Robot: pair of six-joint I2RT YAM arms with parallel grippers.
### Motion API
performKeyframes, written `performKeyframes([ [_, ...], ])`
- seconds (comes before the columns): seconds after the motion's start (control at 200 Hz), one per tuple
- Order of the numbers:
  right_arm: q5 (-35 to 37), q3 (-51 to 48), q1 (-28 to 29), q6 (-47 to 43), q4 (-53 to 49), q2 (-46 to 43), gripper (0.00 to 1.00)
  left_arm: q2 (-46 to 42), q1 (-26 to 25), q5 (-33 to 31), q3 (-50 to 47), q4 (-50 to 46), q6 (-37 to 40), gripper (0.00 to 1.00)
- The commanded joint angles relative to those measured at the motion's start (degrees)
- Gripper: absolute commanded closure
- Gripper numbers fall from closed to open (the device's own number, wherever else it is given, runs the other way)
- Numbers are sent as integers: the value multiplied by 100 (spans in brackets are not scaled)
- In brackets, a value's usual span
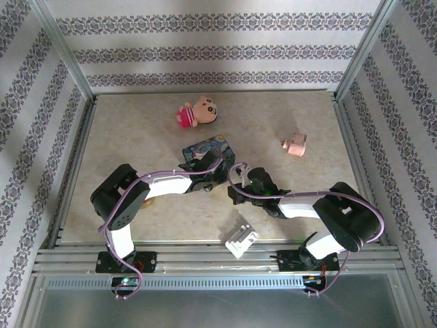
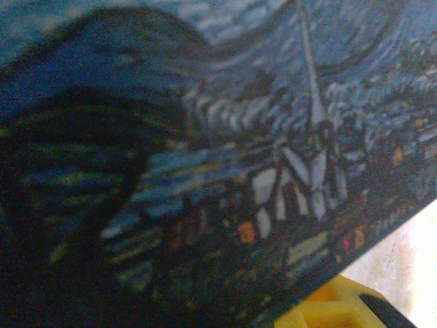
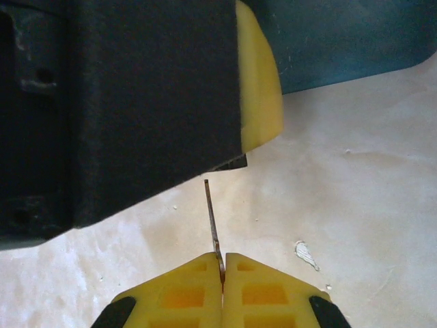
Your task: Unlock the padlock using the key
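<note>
Take the blue painted tin (image 1: 208,149) as reference: tilted up off the table (image 1: 136,143), about mid-table.

Find the right gripper (image 1: 233,193) just off the tin's near edge, toward its right corner. See both yellow fingertips (image 3: 184,290) pressed fully together in the right wrist view, pinching the key (image 3: 212,219) by one end. Note the key standing out of the pinch as a thin grey sliver, pointed toward the tin.

Find the left gripper (image 1: 212,172) at the tin's near edge, partly over it, nose to nose with the right gripper. See one yellow pad (image 3: 263,89) and a dark finger housing between the key and the tin. Cannot tell how far apart its jaws stand, nor whether anything is held.

Put the padlock (image 3: 235,162) tentatively at a small dark corner poking out under that housing, just beyond the key tip, on the tin's near side; cannot confirm. Read a narrow gap between key tip and that corner.

See the tin's painted lid close and blurred in the left wrist view: swirled night sky, village, spire.

Log the rest:
- plush doll (image 1: 193,113) beyond the tin
- pink toy piece (image 1: 295,145) right of the tin, well apart
- white plastic block (image 1: 241,239) nearer than the tin, by the front rail
</note>
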Motion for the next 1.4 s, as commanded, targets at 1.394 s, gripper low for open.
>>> performKeyframes([
  [1.394,517,17,54,447,768,55,100,13,-42,201,109,403,-132,100],
])
